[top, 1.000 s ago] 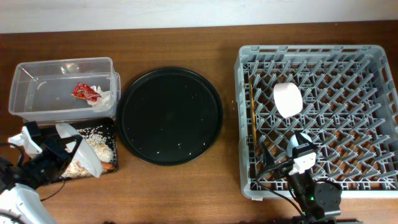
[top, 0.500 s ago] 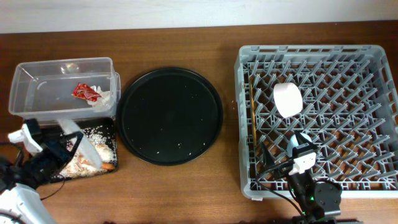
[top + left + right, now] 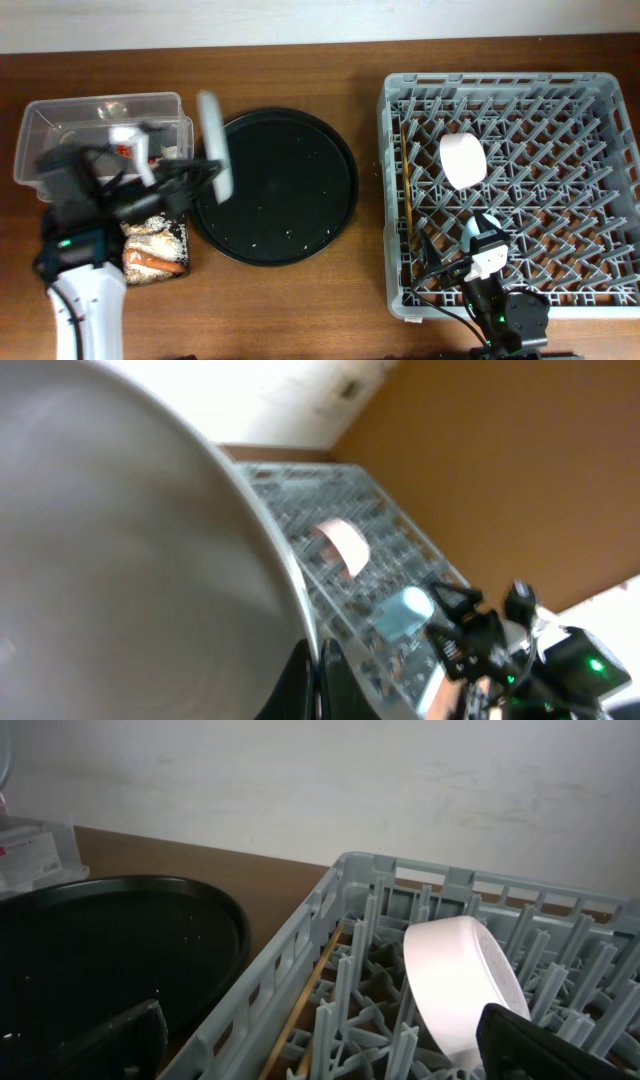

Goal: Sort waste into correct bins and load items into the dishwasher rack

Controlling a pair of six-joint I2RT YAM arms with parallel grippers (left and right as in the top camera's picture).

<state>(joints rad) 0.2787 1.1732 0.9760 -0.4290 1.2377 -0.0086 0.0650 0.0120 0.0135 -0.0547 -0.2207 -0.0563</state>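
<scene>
While left hand (image 3: 197,176) grips it, white plate (image 3: 214,140) upright, over round tray (image 3: 290,190)

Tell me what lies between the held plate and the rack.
Overhead shows the round black tray, then a bare strip of table, between plate and rack.

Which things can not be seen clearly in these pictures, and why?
Plate: overhead, motion blur; left wrist, cut off by edges.
Tub contents: overhead, left arm covers most.
Specks on round tray: overhead, too small to identify.
</scene>
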